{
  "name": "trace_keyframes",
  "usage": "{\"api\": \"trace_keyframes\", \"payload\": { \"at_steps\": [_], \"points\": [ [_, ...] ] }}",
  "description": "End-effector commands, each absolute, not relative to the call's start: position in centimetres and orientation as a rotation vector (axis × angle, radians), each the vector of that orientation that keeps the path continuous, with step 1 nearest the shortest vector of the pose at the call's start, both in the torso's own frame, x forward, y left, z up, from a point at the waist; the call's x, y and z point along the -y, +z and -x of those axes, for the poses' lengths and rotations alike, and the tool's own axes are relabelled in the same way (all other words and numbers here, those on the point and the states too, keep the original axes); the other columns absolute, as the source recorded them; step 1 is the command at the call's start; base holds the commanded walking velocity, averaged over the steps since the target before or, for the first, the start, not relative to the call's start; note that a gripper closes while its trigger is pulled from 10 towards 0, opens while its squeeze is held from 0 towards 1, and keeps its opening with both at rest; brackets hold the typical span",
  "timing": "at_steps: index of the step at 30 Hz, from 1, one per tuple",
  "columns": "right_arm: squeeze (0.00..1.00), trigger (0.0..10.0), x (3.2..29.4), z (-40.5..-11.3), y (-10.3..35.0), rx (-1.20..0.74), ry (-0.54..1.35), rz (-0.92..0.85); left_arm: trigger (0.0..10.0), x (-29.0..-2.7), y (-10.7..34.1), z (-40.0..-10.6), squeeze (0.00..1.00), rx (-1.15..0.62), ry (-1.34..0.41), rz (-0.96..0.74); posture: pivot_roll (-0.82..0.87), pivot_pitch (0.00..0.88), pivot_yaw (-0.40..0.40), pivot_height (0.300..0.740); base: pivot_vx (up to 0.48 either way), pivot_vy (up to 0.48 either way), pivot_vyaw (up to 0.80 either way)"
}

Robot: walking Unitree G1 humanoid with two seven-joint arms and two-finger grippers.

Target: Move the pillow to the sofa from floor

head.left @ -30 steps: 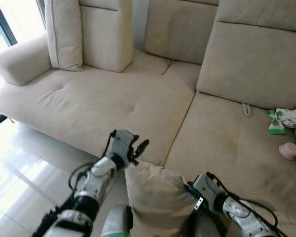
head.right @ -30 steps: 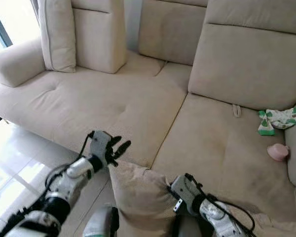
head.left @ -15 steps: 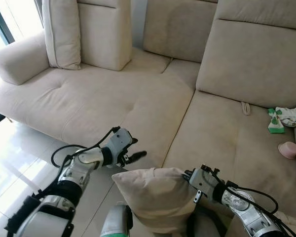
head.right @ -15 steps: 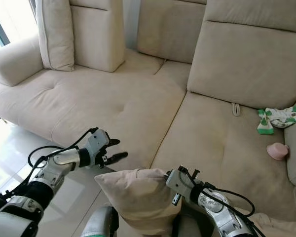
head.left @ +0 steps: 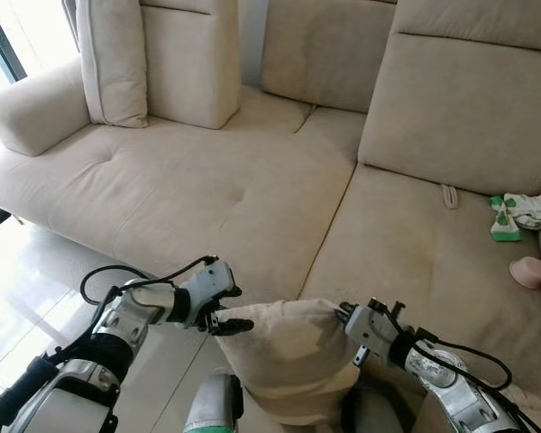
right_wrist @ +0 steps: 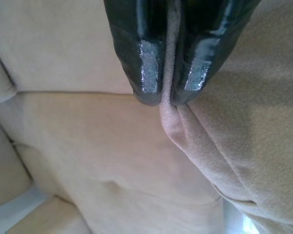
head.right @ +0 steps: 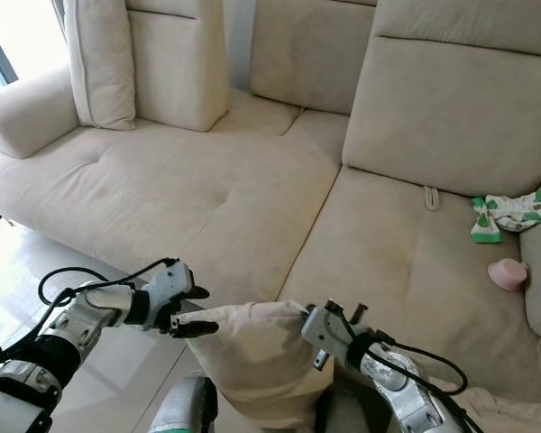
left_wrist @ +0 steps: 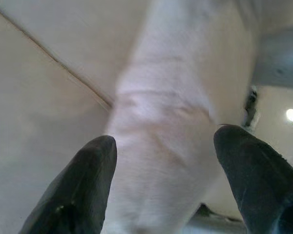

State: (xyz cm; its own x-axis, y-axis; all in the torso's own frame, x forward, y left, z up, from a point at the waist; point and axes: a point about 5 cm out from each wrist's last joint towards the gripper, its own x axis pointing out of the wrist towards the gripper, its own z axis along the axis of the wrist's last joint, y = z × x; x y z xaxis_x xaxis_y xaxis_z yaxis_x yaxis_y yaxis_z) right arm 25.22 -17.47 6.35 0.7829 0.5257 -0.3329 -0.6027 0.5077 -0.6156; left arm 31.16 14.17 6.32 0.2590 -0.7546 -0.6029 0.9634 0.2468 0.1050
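A beige pillow (head.left: 284,356) hangs in the air just in front of the beige sofa (head.left: 252,194), above the floor. My right gripper (head.left: 344,316) is shut on the pillow's right upper corner; the right wrist view shows fabric pinched between its fingertips (right_wrist: 149,73). My left gripper (head.left: 224,323) is open at the pillow's left corner, and in the left wrist view the pillow (left_wrist: 161,146) lies between its spread fingers (left_wrist: 83,185).
Another beige cushion (head.left: 108,63) leans at the sofa's back left by the armrest (head.left: 32,108). A green-white cloth (head.left: 523,215) and a small pink object (head.left: 529,271) lie on the right seat. Glossy tiled floor (head.left: 36,298) lies to the left.
My left gripper has dropped from above the pillow to its left corner, fingers now around the fabric. The pillow still hangs upright, now between both grippers.
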Motion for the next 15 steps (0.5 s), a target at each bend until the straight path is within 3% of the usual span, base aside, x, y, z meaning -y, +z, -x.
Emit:
{"api": "trace_keyframes", "payload": {
  "at_steps": [1,14,15],
  "points": [
    [0.0,0.0,17.2,-26.3,8.7,0.007,0.624,0.792,10.0,-14.5,5.7,-30.7,0.0,-0.529,-1.247,-0.527,0.01,0.0,0.061,0.605,0.0,0.0,0.0],
    [0.0,0.0,15.6,-26.4,10.9,0.137,0.603,0.77,10.0,-14.4,4.3,-30.7,0.0,-0.603,-1.165,-0.621,0.0,0.0,0.059,0.605,0.0,0.0,0.0],
    [0.0,0.0,15.5,-26.4,11.1,0.147,0.598,0.765,4.9,-14.3,4.4,-30.7,0.0,-0.595,-1.164,-0.623,0.0,0.0,0.057,0.605,0.0,0.0,0.0]
  ]
}}
